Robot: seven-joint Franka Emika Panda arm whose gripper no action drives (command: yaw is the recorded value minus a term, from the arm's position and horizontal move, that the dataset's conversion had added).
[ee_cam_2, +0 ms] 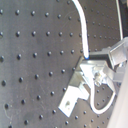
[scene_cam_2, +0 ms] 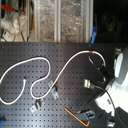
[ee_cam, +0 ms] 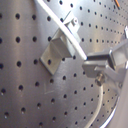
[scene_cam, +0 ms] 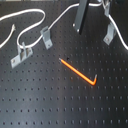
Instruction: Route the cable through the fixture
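The white cable (scene_cam_2: 40, 61) loops over the black board's left and rises to its red tape band (scene_cam_2: 90, 51). In the first exterior view the cable (scene_cam: 30, 25) runs up to my gripper (scene_cam: 105, 6) at the top edge. My gripper (scene_cam_2: 103, 74) is shut on the cable just above the fixture (scene_cam_2: 89, 84), a small grey upright clip (scene_cam: 109, 35). In the first wrist view the cable (ee_cam: 75, 42) crosses the fixture's (ee_cam: 56, 49) forked top beside my fingers (ee_cam: 102, 65). I cannot tell if it sits in the slot. The fixture (ee_cam_2: 74, 95) also shows in the second wrist view.
An orange bent rod (scene_cam: 77, 71) lies mid-board. A second small clip (scene_cam: 46, 35) and a wider two-post clip (scene_cam: 21, 54) stand on the first exterior view's left. Shelves with clutter (scene_cam_2: 50, 20) run behind the board. The white arm (scene_cam_2: 119, 75) fills the second exterior view's right.
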